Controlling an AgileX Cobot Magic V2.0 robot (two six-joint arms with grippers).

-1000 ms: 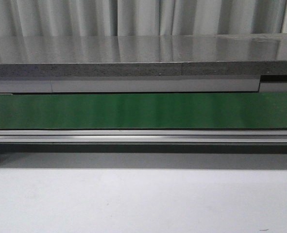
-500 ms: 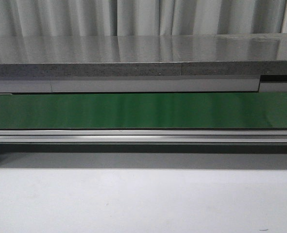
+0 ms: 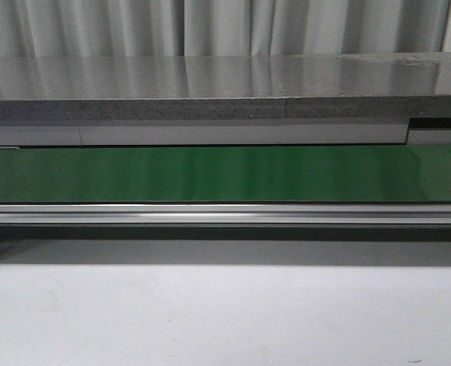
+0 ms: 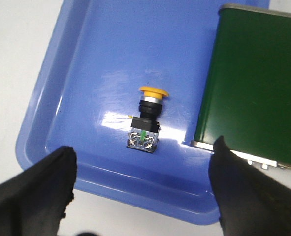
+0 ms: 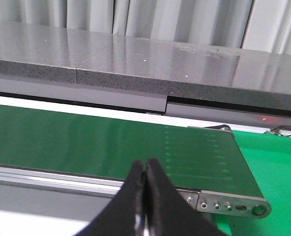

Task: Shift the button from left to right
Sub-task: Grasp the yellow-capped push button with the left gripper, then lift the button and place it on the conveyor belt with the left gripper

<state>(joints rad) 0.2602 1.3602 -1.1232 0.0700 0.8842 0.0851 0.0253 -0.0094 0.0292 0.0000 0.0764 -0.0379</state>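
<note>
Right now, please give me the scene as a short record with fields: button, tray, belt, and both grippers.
button: lies on its side, yellow cap away from the fingers
tray: blue, holds the button
belt: green conveyor, one end beside the tray, nothing on it in view
left gripper: open, above the tray, button ahead between the fingers
right gripper: shut, empty, facing the belt

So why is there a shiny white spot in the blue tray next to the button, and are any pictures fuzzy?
Left wrist view: the white patches on the blue tray beside the button are lamp glare on glossy plastic. Front view: the green belt looks streaky, faintly reflecting light. Right wrist view: the closed right tool is slightly soft, being near the lens.
</note>
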